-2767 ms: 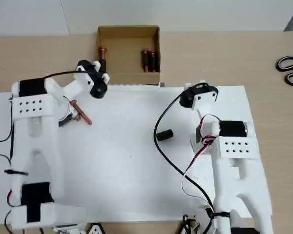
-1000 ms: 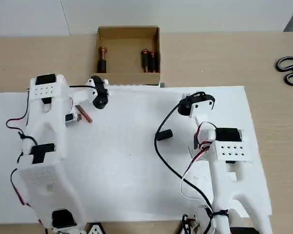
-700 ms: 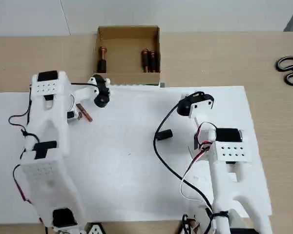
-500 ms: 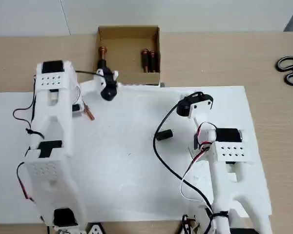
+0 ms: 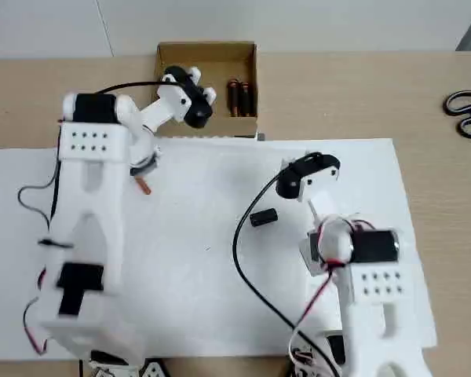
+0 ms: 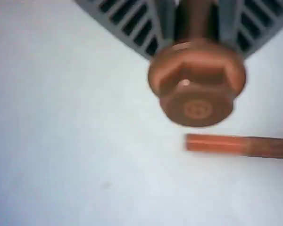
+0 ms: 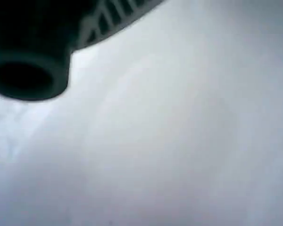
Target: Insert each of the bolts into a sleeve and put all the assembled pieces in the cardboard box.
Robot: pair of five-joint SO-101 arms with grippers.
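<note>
Left gripper (image 6: 196,23) was clamped on a copper bolt (image 6: 196,84), grey ribbed jaws on the shank, hex head facing the wrist camera. A second bolt (image 6: 238,144) lay loose on the white sheet (image 5: 204,298) just beside it. Black sleeve (image 5: 264,217) lay on its side on the sheet, near the right gripper (image 5: 308,206); couldn't tell whether that claw was wide or closed. Cardboard box (image 5: 206,49) already held assembled pieces (image 5: 240,96).

Risks, as a judgement:
- The grip on a round shank could let the bolt tilt or slip.
- The sleeve could roll if nudged, so the bolt would miss its bore.
- The loose bolt might get knocked.

Writing: the bolt head had an embossed mark, but it wasn't legible.
</note>
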